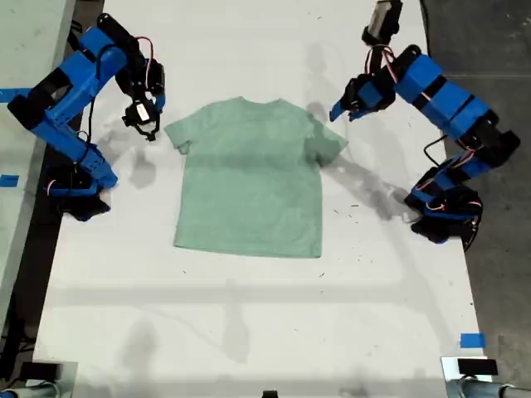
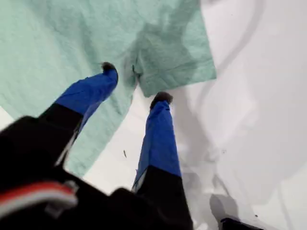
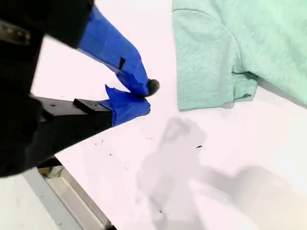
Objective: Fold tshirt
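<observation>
— Two arms, one tshirt point(image 1: 249, 182), one white table point(image 1: 249, 315). Is that the whole count?

— Yes: two blue arms, each with one claw. The tshirt lies flat and spread out between them, neck away from the exterior camera.

— Start on the exterior view's left of the tshirt.

— My second gripper point(image 1: 143, 120) hangs there, just beside that side's sleeve point(image 1: 178, 137) but off the cloth. The jaws are pressed together with nothing between them.

— Does its wrist view add anything?

— It shows my second gripper's point(image 3: 146, 96) tips meeting over bare table, with the sleeve hem point(image 3: 204, 62) near and apart from them. The exterior view is too small to settle that.

— And on the other side of the tshirt?

— My first gripper point(image 1: 340, 112) is above the other sleeve point(image 1: 328, 141). Its jaws are spread wide and hold nothing.

— What does its wrist view show?

— My first gripper point(image 2: 135, 82) straddles the spot where the sleeve point(image 2: 177, 57) joins the body: one fingertip over green cloth, the other over table at the sleeve's edge. Whether either tip touches, I cannot tell.
</observation>
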### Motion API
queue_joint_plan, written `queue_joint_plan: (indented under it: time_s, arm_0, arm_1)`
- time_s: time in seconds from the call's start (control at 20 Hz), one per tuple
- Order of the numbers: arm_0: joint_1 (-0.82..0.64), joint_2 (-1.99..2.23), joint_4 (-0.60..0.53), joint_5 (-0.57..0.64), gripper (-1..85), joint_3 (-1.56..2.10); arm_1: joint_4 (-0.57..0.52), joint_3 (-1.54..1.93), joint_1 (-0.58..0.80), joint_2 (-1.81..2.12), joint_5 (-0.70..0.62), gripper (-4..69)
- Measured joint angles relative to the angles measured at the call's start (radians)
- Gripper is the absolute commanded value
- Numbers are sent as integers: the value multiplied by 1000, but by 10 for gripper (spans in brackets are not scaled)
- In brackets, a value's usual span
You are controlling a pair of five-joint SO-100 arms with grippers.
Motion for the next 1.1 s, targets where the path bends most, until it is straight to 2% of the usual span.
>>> queue_joint_plan:
  time_s: [0.4, 0.6, 0.7, 0.75, 0.9, 1.1]
  arm_0:
    - [-25, -21, -140, 32, 0, 132]
    - [-25, -28, -155, 34, 0, 153]
    - [-25, -28, -156, 34, 0, 155]
    - [-25, -28, -156, 34, 0, 156]
    - [-25, -28, -156, 34, 0, 156]
    - [-29, -28, -156, 34, 0, 156]
  arm_1:
    - [-325, 247, 71, -150, -166, 248]
    - [-445, 249, 95, -311, -224, 258]
    - [-476, 244, 112, -377, -252, 169]
    - [-483, 236, 123, -396, -261, 70]
    - [-522, 187, 138, -453, -264, -20]
    - [-505, 150, 138, -466, -270, -20]
